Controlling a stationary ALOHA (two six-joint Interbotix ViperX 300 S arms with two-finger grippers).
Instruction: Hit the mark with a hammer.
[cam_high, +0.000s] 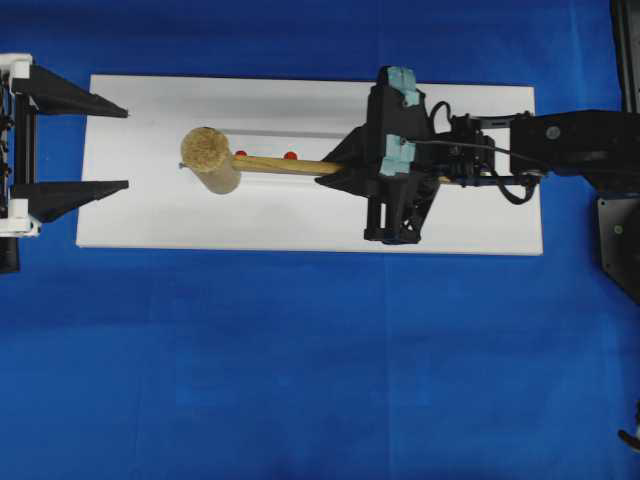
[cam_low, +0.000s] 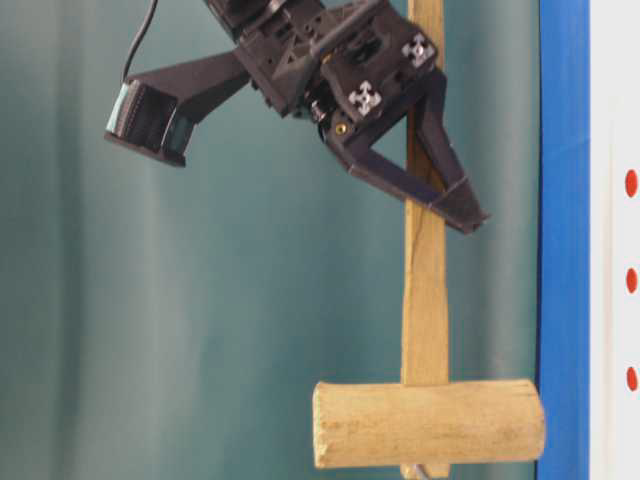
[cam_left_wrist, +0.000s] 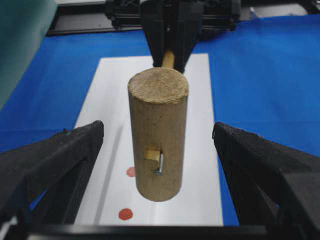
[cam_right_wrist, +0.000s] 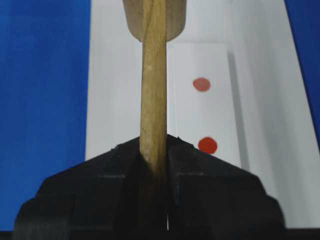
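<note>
The right gripper (cam_high: 345, 168) was clamped on the handle of the hammer (cam_high: 230, 160), its jaws pinched tight against the flat sides of the thin shaft, as the right wrist view showed. It gripped well back from the head, probably to give the swing some reach and keep the fingers away from the strike. From this hand the handle ran straight out ahead, and the thick cylindrical head sat at the far end, crosswise to the shaft, held up off the white board (cam_high: 150, 220). The red marks (cam_right_wrist: 207, 145) lay below and just to the side of the handle, ahead of the fingertips. The left gripper (cam_high: 125, 148) stood wide and empty at the board's other end, its two fingers (cam_left_wrist: 55, 160) spread just short of the hammer head without touching it, apparently just waiting clear of the blow.
</note>
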